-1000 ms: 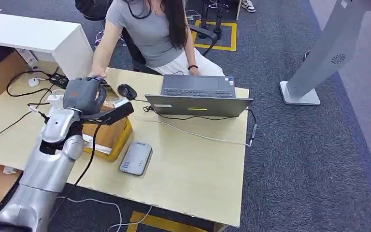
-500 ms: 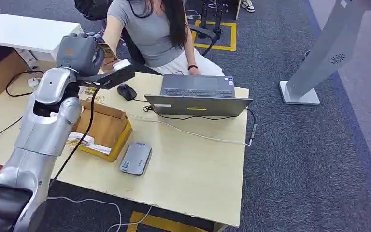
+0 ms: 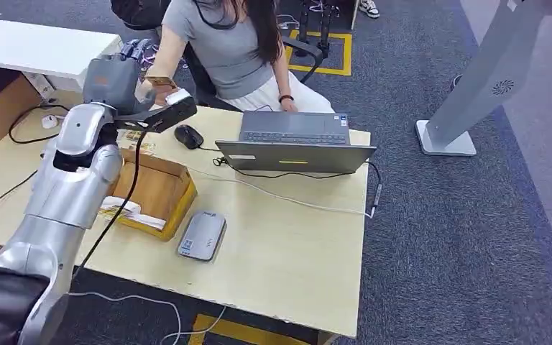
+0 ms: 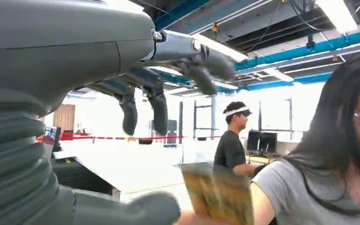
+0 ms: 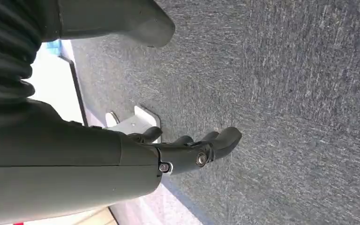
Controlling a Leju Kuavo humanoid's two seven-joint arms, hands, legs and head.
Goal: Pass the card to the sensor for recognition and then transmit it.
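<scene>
Seen from the head, 1 pale wooden counter (image 3: 287,244) carries 1 open laptop (image 3: 295,144), 1 black mouse (image 3: 188,135), 1 open cardboard box (image 3: 154,190) and 1 flat grey sensor (image 3: 203,236). The sensor lies just beside the box, near the counter's front edge.

1 person in a grey top (image 3: 223,43) sits behind the counter, with 1 hand at the laptop and the other arm stretched toward the robot.

The robot's left hand (image 3: 126,79) is raised above the far left corner of the counter, well above the box. 1 yellowish card (image 3: 159,81) is at that hand, right where the person's hand (image 3: 147,92) meets it.

In the left wrist view the card (image 4: 218,194) is blurred and stands upright on the person's hand. The dark fingers (image 4: 143,101) are spread apart and well clear of the card. The grey thumb (image 4: 136,211) ends just beside it; whether it touches cannot be told.

Behind them stands a 2nd person in a black shirt and white visor (image 4: 232,145).

The right hand (image 5: 187,150) hangs over grey carpet (image 5: 286,93). Its fingers are lightly bent and side by side, the thumb is well apart, and it holds nothing.
</scene>
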